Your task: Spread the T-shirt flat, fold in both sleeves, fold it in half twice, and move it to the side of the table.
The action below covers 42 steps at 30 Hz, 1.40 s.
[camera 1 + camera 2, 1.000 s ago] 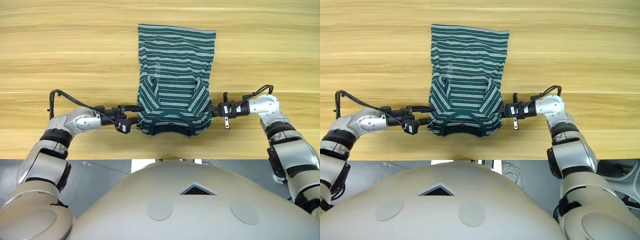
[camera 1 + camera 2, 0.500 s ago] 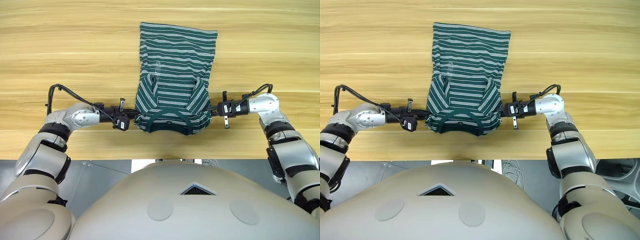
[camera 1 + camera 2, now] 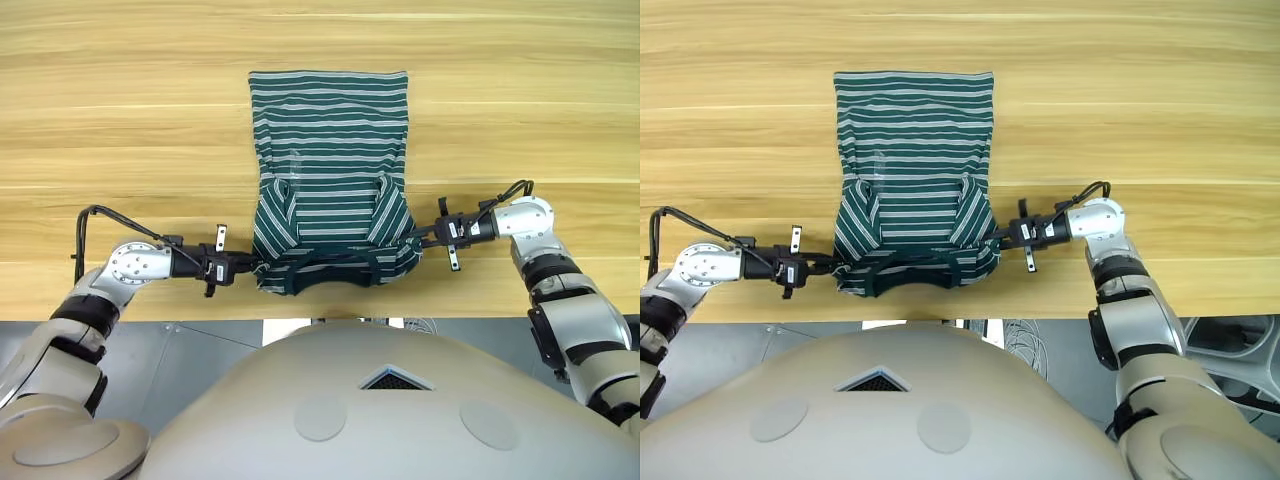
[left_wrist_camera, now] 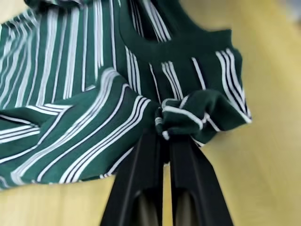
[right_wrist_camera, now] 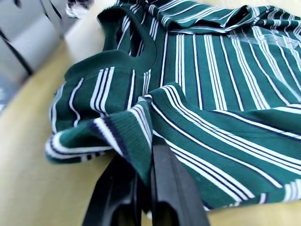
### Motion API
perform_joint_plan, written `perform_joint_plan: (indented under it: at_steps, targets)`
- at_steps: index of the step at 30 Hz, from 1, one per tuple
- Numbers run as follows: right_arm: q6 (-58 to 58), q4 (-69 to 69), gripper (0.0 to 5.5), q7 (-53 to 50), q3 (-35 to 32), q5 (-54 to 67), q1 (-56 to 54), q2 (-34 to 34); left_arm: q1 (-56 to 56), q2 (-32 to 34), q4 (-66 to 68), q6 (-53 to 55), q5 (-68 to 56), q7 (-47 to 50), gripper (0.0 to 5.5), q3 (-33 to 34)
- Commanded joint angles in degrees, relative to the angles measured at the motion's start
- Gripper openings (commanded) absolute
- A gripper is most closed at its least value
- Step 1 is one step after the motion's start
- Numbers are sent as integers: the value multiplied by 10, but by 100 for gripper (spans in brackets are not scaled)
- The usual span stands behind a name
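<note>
Green fabric with thin white stripes, the T-shirt is laid on a pale wooden table. Its hem is at the far side and its collar at the near edge, and both sleeves are folded in over the chest. The near left corner is pinched between the closed fingers of the left gripper. The near right corner is clamped likewise by the right gripper. Cloth is bunched at each grip.
</note>
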Motion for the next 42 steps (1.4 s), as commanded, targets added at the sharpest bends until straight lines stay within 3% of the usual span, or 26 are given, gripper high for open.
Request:
perform_joint_plan:
  at_steps: [1, 5, 9, 14, 20, 23, 28, 35, 40, 42]
  targets:
    - [87, -122, 4, 27, 41, 100, 40, -74, 85, 65, -156, 83, -116, -24, 0, 42]
    - [158, -201, 4, 27, 77, 183, 51, -97, 111, 48, -243, 177, -214, -49, 0, 77]
    - [225, -208, 4, 27, 81, 248, 10, -106, 82, 7, -231, 258, -272, -85, 0, 119]
    - [328, -154, 4, 27, 88, 301, -107, -98, -78, -67, -159, 397, -303, -134, 0, 164]
    - [408, 34, 3, 27, 104, 260, -276, -52, -293, -149, 39, 552, -303, -214, 0, 213]
    - [415, 142, 3, 12, 74, 191, -342, -4, -391, -196, 205, 543, -253, -201, 0, 231]
    - [434, 215, 3, -162, 9, 110, -371, 60, -450, -254, 406, 493, -162, -81, 0, 262]
    - [444, 229, 3, -374, -83, 41, -341, 95, -434, -283, 466, 473, -85, 40, 0, 308]
    - [447, 229, 3, -403, -115, -7, -320, 104, -440, -289, 469, 491, -74, 61, 0, 354]
    - [452, 229, 3, -404, -124, -22, -313, 106, -444, -293, 468, 497, -72, 54, 35, 368]
